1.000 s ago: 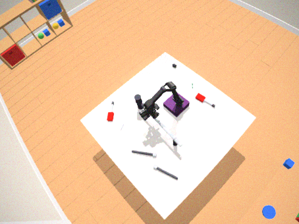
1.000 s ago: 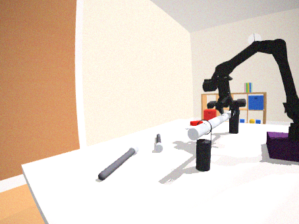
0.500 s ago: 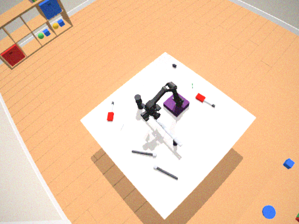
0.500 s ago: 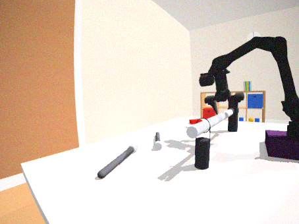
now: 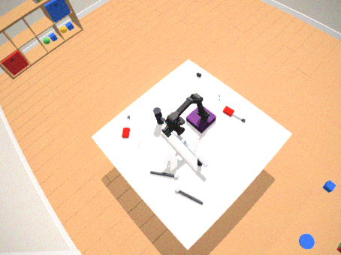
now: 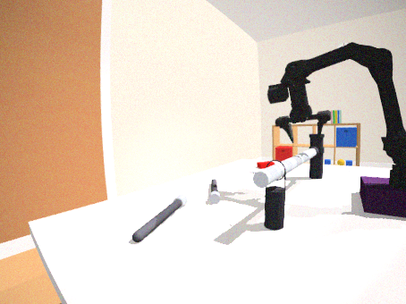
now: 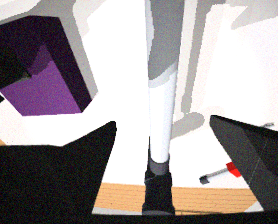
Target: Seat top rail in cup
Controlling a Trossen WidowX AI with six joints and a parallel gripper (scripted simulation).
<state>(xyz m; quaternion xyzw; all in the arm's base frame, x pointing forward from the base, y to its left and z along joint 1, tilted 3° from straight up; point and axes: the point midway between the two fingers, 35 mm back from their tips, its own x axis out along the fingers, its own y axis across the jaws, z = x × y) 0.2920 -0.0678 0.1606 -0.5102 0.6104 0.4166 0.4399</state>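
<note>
The white rail (image 5: 195, 157) (image 6: 292, 163) (image 7: 161, 115) slopes slightly between two black posts. Its far end meets the dark rail-end cup (image 7: 159, 168) on the big post (image 5: 158, 118) (image 6: 316, 168) (image 7: 158, 197); no gap shows, but the depth inside is hidden. The cup sits on the post's upper part, below its cap. The rail's near end passes through the thin loop above the small post (image 5: 200, 163) (image 6: 274, 211). My gripper (image 5: 173, 133) (image 6: 306, 137) (image 7: 164, 120) is wide open and empty above the rail, with fingertips on either side and no visible contact.
Two dark rods (image 5: 164, 174) (image 5: 189, 196) (image 6: 158, 220) with pale ends lie on the white table. The purple arm base (image 5: 200, 118) (image 6: 384, 198) (image 7: 50, 92) stands beside the rail. Red-handled tools (image 5: 126, 133) (image 5: 228, 111) lie farther off.
</note>
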